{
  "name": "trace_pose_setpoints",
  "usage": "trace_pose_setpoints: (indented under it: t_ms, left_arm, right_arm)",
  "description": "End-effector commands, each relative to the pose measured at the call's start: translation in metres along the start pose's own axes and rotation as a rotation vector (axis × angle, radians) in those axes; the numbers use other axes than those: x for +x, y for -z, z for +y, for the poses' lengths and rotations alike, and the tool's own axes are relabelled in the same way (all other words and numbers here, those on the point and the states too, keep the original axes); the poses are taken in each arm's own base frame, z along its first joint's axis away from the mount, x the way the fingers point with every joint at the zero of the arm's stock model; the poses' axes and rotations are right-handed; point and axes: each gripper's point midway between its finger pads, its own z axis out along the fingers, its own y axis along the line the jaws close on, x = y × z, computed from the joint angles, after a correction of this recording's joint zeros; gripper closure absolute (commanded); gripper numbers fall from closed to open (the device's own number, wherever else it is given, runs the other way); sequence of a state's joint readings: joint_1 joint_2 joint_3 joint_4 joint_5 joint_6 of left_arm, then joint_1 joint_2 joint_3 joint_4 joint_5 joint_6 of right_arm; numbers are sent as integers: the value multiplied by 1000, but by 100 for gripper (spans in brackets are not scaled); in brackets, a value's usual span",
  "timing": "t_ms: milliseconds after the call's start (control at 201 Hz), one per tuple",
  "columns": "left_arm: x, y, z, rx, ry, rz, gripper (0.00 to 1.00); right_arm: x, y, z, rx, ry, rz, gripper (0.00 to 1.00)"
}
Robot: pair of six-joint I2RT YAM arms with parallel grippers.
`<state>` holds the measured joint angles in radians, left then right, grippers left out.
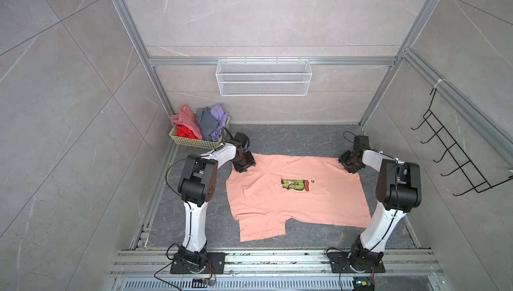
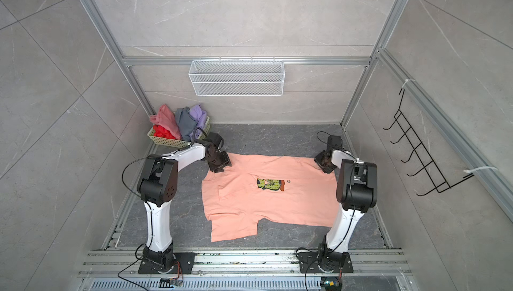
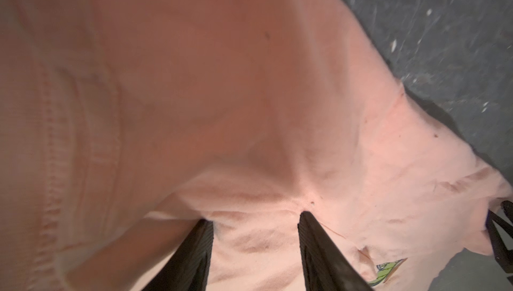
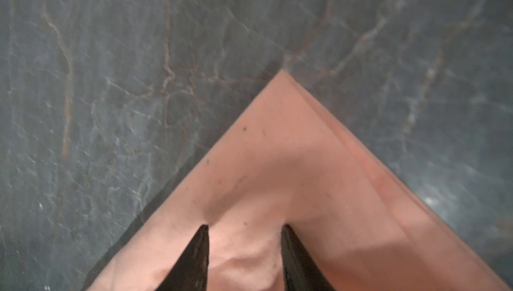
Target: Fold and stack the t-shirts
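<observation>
Left claw [image 3: 255, 217]: its 2 fingers stand apart, tips pressed into the peach-orange t-shirt [image 3: 222, 95]. Right claw [image 4: 244, 226]: fingers likewise apart, cloth puckered between them at a hemmed corner. These gaps show only in the wrist views. Only the top views show the shirt spread flat on the dark counter [image 1: 291, 139], claws at its 2 far corners, and the basket [image 1: 194, 143] at far left with 4 crumpled t-shirts [image 1: 206, 123].
</observation>
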<state>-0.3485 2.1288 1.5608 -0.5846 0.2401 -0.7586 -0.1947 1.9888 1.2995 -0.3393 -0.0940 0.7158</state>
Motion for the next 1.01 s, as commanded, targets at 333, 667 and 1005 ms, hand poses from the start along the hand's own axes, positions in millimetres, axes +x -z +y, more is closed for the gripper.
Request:
trace_pose_setpoints:
  t_ms: [333,667,1005]
  left_arm:
    - [-111,-34,-37,147,-68,-43,46]
    - [-109,115,-98,356,-229,-306,42]
    - [45,124,9,101,-119,-125,41]
  right_arm:
    - [-68,-43,107,-311,38,-23,58]
    - [-66,66,124,-399,228,-128,52]
    - [27,144,12,-164,184,-112,35]
